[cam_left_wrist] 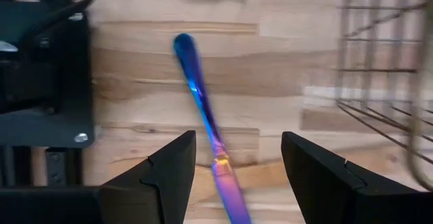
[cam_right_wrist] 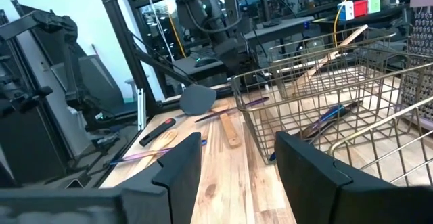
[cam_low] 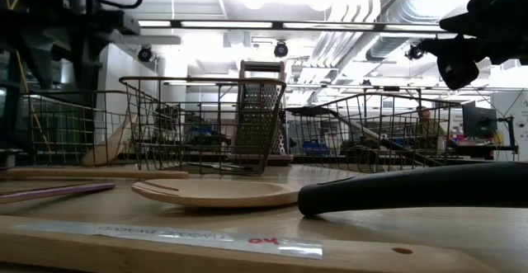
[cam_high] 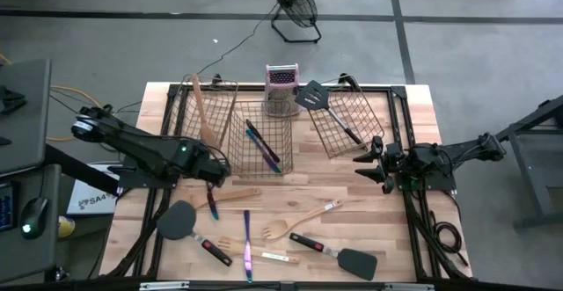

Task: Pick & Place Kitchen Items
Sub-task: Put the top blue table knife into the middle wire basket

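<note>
A slim iridescent purple-blue utensil lies flat on the wooden table, left of centre. My left gripper hangs above it, pointing down. It is open, with one finger on each side of the utensil's handle and clear of it. My right gripper waits level at the table's right side, open, with nothing between its fingers. More utensils lie on the near half of the table: a wooden spatula, a black spatula, a purple knife, a wooden fork and another black spatula.
Three wire baskets stand at the back. The left one holds a wooden spoon, the middle one holds iridescent cutlery, and the right one holds a black spatula. A metal box grater stands upright behind the middle basket.
</note>
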